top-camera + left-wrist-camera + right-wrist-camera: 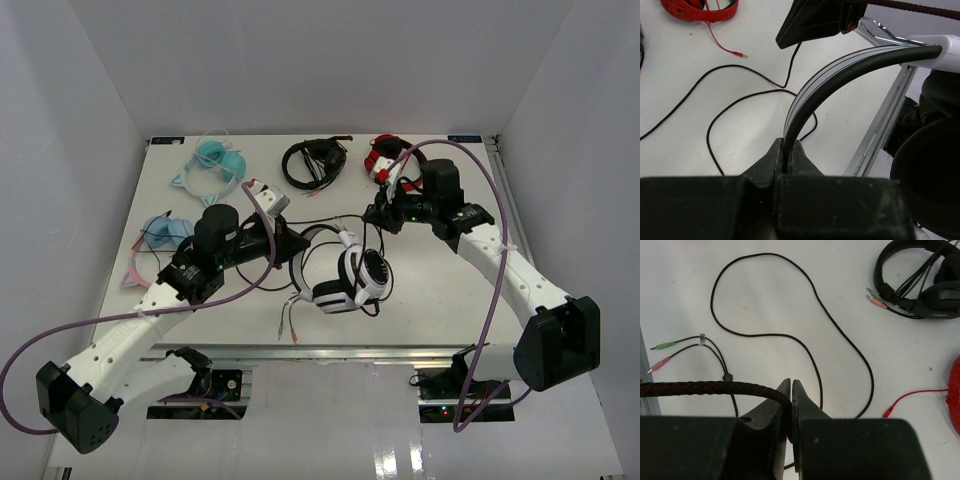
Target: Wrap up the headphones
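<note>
The white-and-black headphones (345,275) hang in the air over the table's front middle, earcups toward the front edge. My left gripper (292,245) is shut on their black headband (840,75), which arcs up out of the closed jaws in the left wrist view (787,150). My right gripper (378,215) is behind the headphones, shut on their cable (705,387), which looks thick and braided close to the camera. The rest of the thin black cable (840,335) loops loosely over the table and ends in green and pink plugs (662,345). The right gripper (815,20) also shows in the left wrist view.
All-black headphones (313,160) and red headphones (385,158) lie at the back of the table. Teal cat-ear headphones (212,165) are at the back left, and a blue-and-pink pair (160,240) at the left. A metal rail (880,130) runs along the table's front edge.
</note>
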